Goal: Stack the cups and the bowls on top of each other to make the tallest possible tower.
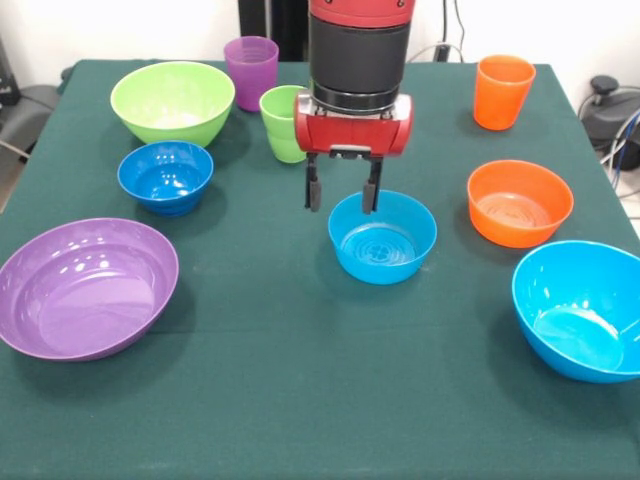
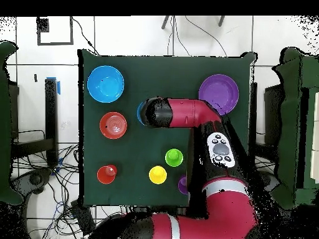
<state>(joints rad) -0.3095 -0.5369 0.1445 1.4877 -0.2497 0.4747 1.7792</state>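
you have nothing stacked yet: every piece sits on its own on the green counter (image 1: 270, 400), so the tower is not begun. the spread makes sense as a starting layout, each rim free to be gripped from above.

in the front view the large purple bowl (image 1: 85, 288) lies at the near left, the large light blue bowl (image 1: 580, 308) at the near right, and the lime green bowl (image 1: 172, 101) at the far left. the dark blue bowl (image 1: 165, 176) sits between the lime and purple ones, and the small orange bowl (image 1: 519, 202) is just beyond the large blue one. the purple cup (image 1: 251, 72) and green cup (image 1: 282, 122) stand near each other behind the arm, the orange cup (image 1: 503, 91) at the far right. the yellow cup (image 2: 157, 175) shows only from overhead, beside the green one.

your tool (image 1: 343, 196) hangs over the left rim of the small light blue bowl (image 1: 382, 237). its fingers (image 1: 313, 190) are parted by a modest gap and hold nothing. one finger stands outside the rim and the other seems over the inside, as if to pinch the wall; whether they touch it, i can't tell.
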